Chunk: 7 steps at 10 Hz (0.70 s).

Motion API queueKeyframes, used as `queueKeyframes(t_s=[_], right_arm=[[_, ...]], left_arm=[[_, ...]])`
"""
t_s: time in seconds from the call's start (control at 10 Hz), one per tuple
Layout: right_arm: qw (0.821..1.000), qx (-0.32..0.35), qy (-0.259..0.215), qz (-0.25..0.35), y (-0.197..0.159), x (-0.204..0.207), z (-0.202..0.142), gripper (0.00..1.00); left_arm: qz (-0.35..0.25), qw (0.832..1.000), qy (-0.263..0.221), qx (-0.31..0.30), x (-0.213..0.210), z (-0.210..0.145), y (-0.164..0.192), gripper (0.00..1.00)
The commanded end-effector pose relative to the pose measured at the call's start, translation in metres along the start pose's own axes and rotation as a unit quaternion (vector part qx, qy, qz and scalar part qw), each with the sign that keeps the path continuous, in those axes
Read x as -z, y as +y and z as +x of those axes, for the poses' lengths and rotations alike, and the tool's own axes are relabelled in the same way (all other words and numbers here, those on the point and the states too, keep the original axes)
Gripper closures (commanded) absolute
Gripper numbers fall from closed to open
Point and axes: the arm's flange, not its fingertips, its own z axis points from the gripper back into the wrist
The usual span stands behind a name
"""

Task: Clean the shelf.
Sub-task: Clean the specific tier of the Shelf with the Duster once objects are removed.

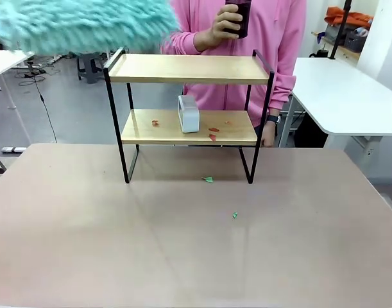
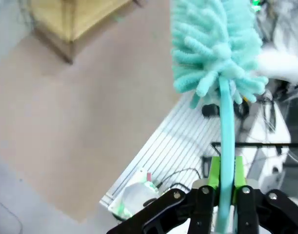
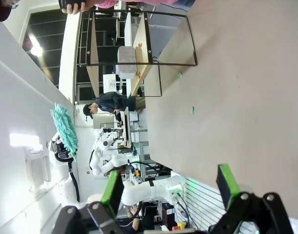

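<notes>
Two small green scraps (image 1: 235, 215) lie on the pinkish-beige table (image 1: 86, 244), one mid-table and the other just in front of the shelf (image 1: 189, 68). The shelf stands upright on its four legs toward the far edge, about centred. Its lower board holds a small white box (image 1: 188, 113) with a few red scraps (image 1: 213, 130) on either side. Behind it stands a person in pink (image 1: 279, 38) with a dark phone (image 1: 238, 16) raised in one hand. A white desk (image 1: 349, 96) sits to the right, with grey floor to the left. A fluffy turquoise duster (image 1: 80, 25) hangs up and left of the shelf, its fringe overlapping the frame's corner in the front view. The right wrist view shows it well apart from the shelf, and shows the right gripper (image 3: 169, 183) spread wide with nothing between its fingers. The left wrist view adds the grip — the left gripper (image 2: 226, 183) is clamped on the duster's thin handle, green pads on both sides.
</notes>
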Motion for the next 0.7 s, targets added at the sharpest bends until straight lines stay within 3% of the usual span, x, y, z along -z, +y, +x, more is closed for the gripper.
queueKeyframes(t_s=[0.0, 0.1, 0.4, 0.5, 0.6], right_arm=[[1.0, -0.015, -0.002, 0.006, 0.001, 0.0, 0.001, 0.0], [1.0, -0.015, -0.002, 0.006, 0.001, 0.0, 0.001, 0.0], [1.0, -0.015, -0.002, 0.006, 0.001, 0.0, 0.001, 0.0], [1.0, -0.015, -0.002, 0.006, 0.001, 0.0, 0.001, 0.0], [1.0, -0.015, -0.002, 0.006, 0.001, 0.0, 0.001, 0.0]], left_arm=[[0.01, 0.987, -0.13, -0.093, -0.033, -0.035, 0.048, 1.0], [-0.004, 0.973, -0.169, -0.159, -0.041, -0.062, 0.076, 1.0], [0.037, 0.9, -0.243, -0.359, -0.021, -0.117, 0.161, 1.0], [0.066, 0.914, -0.189, -0.353, -0.01, -0.111, 0.184, 1.0], [0.119, 0.907, -0.14, -0.379, 0.009, -0.098, 0.198, 1.0]])
